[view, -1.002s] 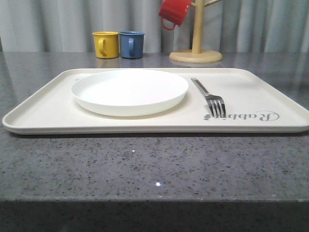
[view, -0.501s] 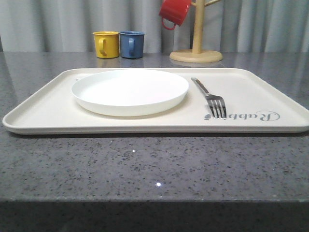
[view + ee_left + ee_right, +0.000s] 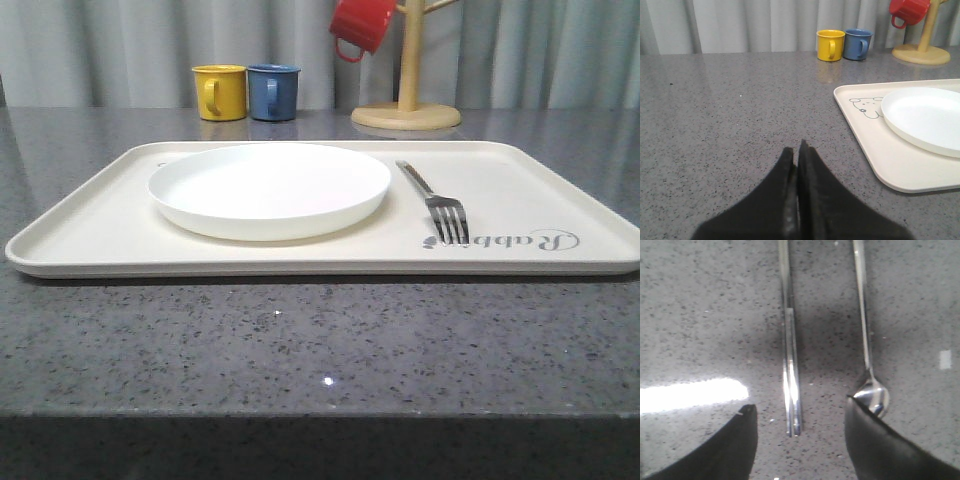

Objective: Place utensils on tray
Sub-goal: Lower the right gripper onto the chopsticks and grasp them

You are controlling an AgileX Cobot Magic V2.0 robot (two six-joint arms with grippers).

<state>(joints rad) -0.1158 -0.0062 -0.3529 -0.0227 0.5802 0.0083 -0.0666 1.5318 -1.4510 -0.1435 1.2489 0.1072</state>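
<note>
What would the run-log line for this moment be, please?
on tray: plate, fork | right gripper: open over knife, beside spoon | left gripper: shut

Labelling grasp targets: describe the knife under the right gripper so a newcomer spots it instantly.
Start at the grey speckled countertop in the right wrist view, where two silver utensils lie side by side, only the knife between the open right gripper's fingers. The knife is the straight, flat one with a blunt squared end. Its neighbour, the spoon, is thinner and ends in an oval bowl.
</note>
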